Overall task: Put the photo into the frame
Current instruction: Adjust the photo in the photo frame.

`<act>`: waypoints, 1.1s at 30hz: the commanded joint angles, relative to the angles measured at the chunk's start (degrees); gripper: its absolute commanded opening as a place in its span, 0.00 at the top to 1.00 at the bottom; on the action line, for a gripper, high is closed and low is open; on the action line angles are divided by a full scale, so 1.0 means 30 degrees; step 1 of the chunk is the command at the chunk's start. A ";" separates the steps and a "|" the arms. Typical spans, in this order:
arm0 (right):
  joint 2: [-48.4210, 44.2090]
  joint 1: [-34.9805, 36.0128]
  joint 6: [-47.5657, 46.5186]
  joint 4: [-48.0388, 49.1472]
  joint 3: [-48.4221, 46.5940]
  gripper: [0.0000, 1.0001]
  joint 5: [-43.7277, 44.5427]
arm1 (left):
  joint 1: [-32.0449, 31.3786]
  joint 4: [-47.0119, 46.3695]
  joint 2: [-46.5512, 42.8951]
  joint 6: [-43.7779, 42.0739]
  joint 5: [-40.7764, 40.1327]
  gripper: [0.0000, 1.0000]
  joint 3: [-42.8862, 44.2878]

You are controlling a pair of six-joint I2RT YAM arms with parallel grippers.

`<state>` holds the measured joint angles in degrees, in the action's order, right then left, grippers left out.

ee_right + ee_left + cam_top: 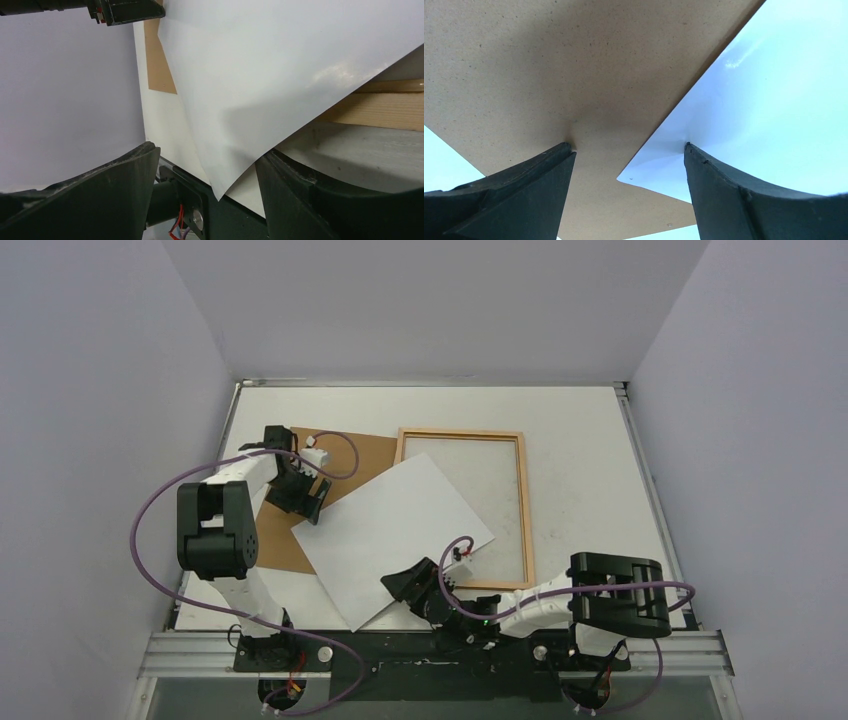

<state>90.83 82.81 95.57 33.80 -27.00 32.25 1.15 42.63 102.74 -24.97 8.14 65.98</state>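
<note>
Two arms work at one white table [585, 445], and on it we count three flat things: one photo [395, 525], one frame [524, 510] and one brown backing sheet [355, 462].

We see the photo lying with its plain white back up, turned at an angle to the frame. Its right part covers the left side of the frame, and its left part rests on the brown sheet. It is not squared inside the frame. The frame lies flat in the middle of the table, and we can see all of its far bar and its right bar. The brown sheet lies to the left of the frame, partly under the photo.

We find the left gripper [303, 502] down at the left corner of the photo. Its two fingers [524, 190] stand well apart: one tip touches the brown sheet and the other tip touches the white paper. It grips nothing.

We find the right gripper [412, 585] at the near corner of the photo, close to the arm bases. Its two fingers [310, 200] are also spread. The paper corner hangs between them, raised off the table, and under the lifted edge we see one wooden bar of the frame. The jaws are not closed on the paper.
</note>
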 commanded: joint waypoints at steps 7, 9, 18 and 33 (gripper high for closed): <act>-0.1107 -0.0534 -0.2929 -0.0188 -0.1436 0.39 0.1774 | -0.0177 0.1282 -0.0036 -0.0459 0.1376 0.23 -0.0387; -0.1362 -0.0705 -0.3372 -0.0173 -0.1477 0.43 0.1962 | -0.0192 0.1409 -0.0027 -0.0520 0.1458 0.23 -0.0310; -0.1380 -0.1688 -0.4260 -0.1188 -0.2400 0.59 0.2229 | -0.0177 0.2238 -0.0140 -0.0836 0.2080 0.24 -0.0066; -0.2220 -0.2025 -0.5893 -1.0040 -0.6400 0.95 0.3723 | -0.0177 0.4388 -0.0792 -0.1577 0.3805 0.23 0.0938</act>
<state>87.68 76.90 79.77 14.46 -42.70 38.79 1.15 49.47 102.50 -28.12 13.67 66.65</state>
